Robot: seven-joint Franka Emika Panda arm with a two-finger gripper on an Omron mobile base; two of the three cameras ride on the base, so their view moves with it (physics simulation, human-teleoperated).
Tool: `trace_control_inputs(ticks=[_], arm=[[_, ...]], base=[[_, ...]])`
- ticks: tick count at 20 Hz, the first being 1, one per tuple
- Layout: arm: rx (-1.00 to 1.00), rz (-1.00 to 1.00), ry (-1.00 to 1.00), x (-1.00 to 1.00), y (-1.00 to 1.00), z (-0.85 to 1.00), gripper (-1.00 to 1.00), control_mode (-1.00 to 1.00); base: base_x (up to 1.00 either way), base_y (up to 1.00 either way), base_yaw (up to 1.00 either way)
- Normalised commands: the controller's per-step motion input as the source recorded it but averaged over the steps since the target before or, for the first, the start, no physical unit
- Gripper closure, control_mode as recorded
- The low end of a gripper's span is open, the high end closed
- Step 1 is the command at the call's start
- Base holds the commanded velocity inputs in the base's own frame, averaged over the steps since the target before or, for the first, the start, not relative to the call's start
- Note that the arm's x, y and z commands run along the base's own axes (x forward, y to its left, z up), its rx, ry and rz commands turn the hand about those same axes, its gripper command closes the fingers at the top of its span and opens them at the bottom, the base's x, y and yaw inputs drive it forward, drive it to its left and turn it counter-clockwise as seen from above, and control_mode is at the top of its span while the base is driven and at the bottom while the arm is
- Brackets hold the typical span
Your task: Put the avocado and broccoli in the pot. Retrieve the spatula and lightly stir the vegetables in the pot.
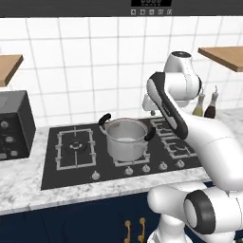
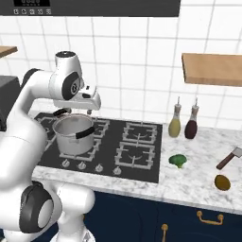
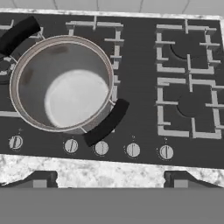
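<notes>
So the pot (image 3: 63,85) is sitting on the black stove (image 2: 137,156), on the burner nearest the knobs on the left half, shiny steel with its two curved black handles sticking out at opposite sides, and the hand view looks straight down into it: bare metal bottom, nothing inside. The broccoli (image 2: 177,160) is well away from it, lying on the marble worktop (image 2: 198,186) just right of the stove. Further right and closer to the front edge there's a small round yellowish-brown piece (image 2: 222,182), presumably the avocado, and near it the spatula (image 2: 230,158), grey blade pointing toward the wall side, brown handle angled toward the front. All three lie apart from each other. Two bottles (image 2: 183,121), one yellowish and one dark red, stand by the tiled wall behind the broccoli. The tool (image 2: 81,112) hovers above the pot's near right side, fingers spread wide and gripping nothing; its two dark tips (image 3: 39,179) sit far apart at the bottom of the hand view, over the worktop edge in front of the knobs.
</notes>
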Motion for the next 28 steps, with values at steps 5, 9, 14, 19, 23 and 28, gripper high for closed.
trace_control_inputs(ticks=[5, 9, 14, 19, 23, 28], arm=[[0.0, 0.0, 0.0, 0.0, 0.0, 0.0, -1.0, 1.0], [0.0, 0.0, 0.0, 0.0, 0.0, 0.0, -1.0, 1.0], [0.0, 0.0, 0.0, 0.0, 0.0, 0.0, -1.0, 1.0], [-0.01, -0.02, 0.01, 0.07, -0.39, -0.21, -1.0, -1.0], [0.0, -0.07, 0.01, -0.22, -0.97, -0.54, -1.0, -1.0], [0.0, -0.1, 0.07, -0.02, -0.93, -0.69, -1.0, -1.0]], base=[[0.0, -0.78, 0.0], [0.08, -0.64, -0.01], [0.46, -0.27, 0.0], [0.0, 0.0, 0.0], [0.0, 0.0, 0.0], [0.0, 0.0, 0.0]])
